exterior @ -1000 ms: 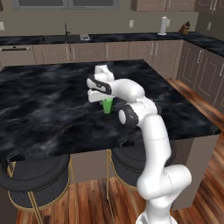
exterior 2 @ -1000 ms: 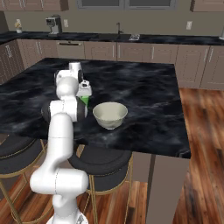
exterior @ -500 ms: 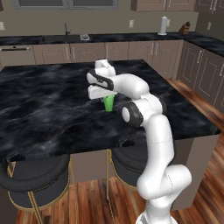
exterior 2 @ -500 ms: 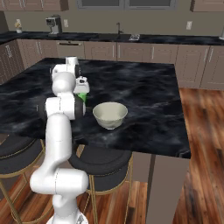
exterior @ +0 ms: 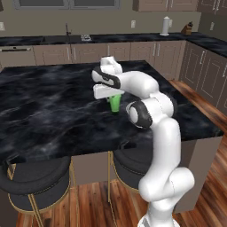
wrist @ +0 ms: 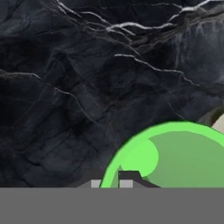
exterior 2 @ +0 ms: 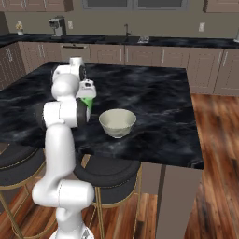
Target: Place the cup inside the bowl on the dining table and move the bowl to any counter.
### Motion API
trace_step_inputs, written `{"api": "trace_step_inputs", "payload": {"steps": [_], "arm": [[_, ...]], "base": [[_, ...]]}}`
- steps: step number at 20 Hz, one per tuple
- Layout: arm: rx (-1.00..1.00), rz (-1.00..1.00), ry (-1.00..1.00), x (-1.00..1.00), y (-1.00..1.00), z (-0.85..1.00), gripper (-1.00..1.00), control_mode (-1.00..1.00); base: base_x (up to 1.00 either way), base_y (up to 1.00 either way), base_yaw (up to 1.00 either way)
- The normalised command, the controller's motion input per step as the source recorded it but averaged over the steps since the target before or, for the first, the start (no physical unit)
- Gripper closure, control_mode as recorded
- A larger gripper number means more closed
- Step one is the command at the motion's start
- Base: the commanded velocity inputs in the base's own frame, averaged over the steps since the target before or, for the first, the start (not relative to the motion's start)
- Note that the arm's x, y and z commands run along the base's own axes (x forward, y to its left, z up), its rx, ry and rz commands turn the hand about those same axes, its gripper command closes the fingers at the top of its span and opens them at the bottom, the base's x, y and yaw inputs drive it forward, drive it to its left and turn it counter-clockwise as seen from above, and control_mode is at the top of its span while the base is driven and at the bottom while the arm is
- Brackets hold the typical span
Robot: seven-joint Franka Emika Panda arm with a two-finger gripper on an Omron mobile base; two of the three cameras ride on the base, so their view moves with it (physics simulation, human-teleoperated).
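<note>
The green cup [exterior: 115, 103] hangs upright just above the dining table [exterior: 44, 111], and my gripper [exterior: 114, 96] is shut on its rim from above. From the right base view the cup [exterior 2: 87, 102] sits under the gripper [exterior 2: 87, 96], a short way left of the off-white bowl [exterior 2: 117, 122] standing empty on the table [exterior 2: 158, 102]. Looking down through the hand view, the cup's open mouth [wrist: 175, 153] lies below the gripper [wrist: 118, 180], one fingertip [wrist: 129, 177] inside the rim. A sliver of the bowl [wrist: 218, 121] shows at the right edge. In the left base view my arm hides the bowl.
The wall counter [exterior: 44, 40] [exterior 2: 163, 42] with beige cabinets runs behind the table, with a sink, a white paper towel roll and a coffee machine [exterior 2: 57, 26]. Black stools [exterior: 35, 181] [exterior 2: 109, 172] stand under the table's near edge. Wooden floor lies to the right.
The hand has carried the cup a little up and sideways toward the bowl. The bowl has stayed where it was.
</note>
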Motion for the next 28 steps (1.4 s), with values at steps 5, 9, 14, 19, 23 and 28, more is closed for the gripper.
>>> {"api": "trace_step_inputs", "payload": {"steps": [5,9,14,19,23,28], "arm": [[0.0,0.0,0.0,-0.26,-0.28,0.3,1.0,-1.0],[0.0,0.0,0.0,-0.3,-0.36,0.25,1.0,-1.0],[0.0,0.0,0.0,-0.22,-0.37,0.18,1.0,-1.0],[0.0,0.0,-0.02,-0.1,-0.46,0.01,1.0,-1.0],[0.0,0.0,-0.04,0.0,-0.52,0.0,1.0,-1.0],[0.0,0.0,-0.03,0.03,-0.49,0.0,1.0,-1.0]], "base": [[0.0,0.0,0.0],[0.0,0.0,0.0],[0.0,0.0,0.0],[0.0,0.0,0.0],[0.0,0.0,0.0],[0.0,0.0,0.0]]}}
